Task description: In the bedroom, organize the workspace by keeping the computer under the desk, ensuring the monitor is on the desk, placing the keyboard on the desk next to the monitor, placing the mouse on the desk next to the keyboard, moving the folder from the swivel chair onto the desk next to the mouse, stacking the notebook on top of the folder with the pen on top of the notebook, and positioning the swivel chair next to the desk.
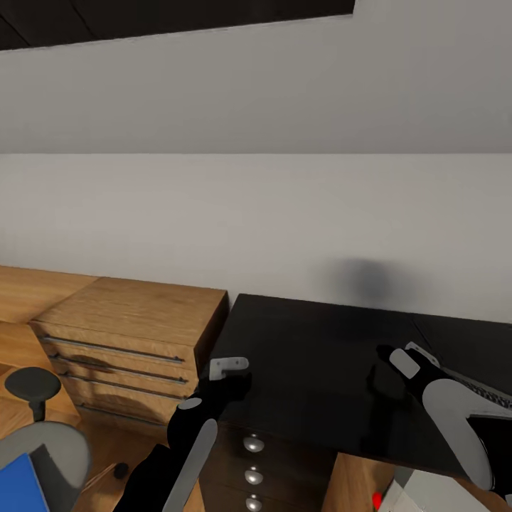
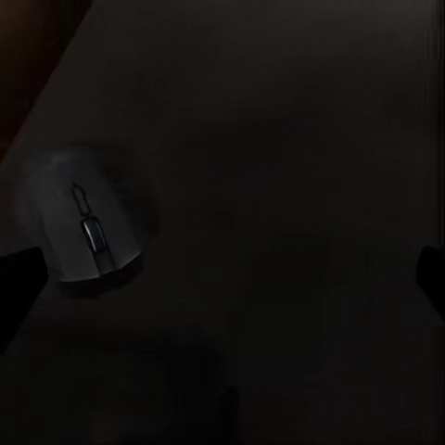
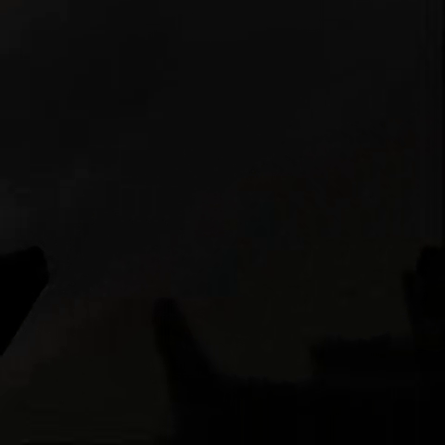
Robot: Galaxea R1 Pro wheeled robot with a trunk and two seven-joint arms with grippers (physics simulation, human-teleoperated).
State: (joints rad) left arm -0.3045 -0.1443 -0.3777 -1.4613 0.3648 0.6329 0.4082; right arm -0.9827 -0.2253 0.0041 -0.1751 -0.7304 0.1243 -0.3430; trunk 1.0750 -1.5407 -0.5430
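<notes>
Desk [image 1: 313, 355]: I see 1 glossy black top, its left front corner just under my left gripper [image 1: 238, 380]. 1 mouse [image 2: 88, 227] lies flat on that top in my left wrist view, beside the left fingertip [image 2: 19, 278]; the 2 fingertips sit at opposite edges of that view, so the claw is spread wide and has hold of nothing. My right gripper [image 1: 391, 355] hangs over the right part of the desk. In the right wrist view its 2 dark fingertips [image 3: 20, 278] also stand far apart over the black surface, wide open and holding nothing, though that view is very dark.

1 keyboard [image 1: 491, 392] shows as a sliver at the right edge, partly behind my right arm. At lower left I count 1 swivel chair [image 1: 43, 448] with 1 blue folder [image 1: 25, 487] on its seat. 1 wooden drawer unit [image 1: 128, 341] stands just left of the desk, with 4 handle bars. Below the desk's front I count 3 round silver knobs [image 1: 253, 475]. 1 small red dot [image 1: 377, 500] shows on a pale object [image 1: 434, 498] at the bottom right, under the desk edge; I cannot tell what it is.
</notes>
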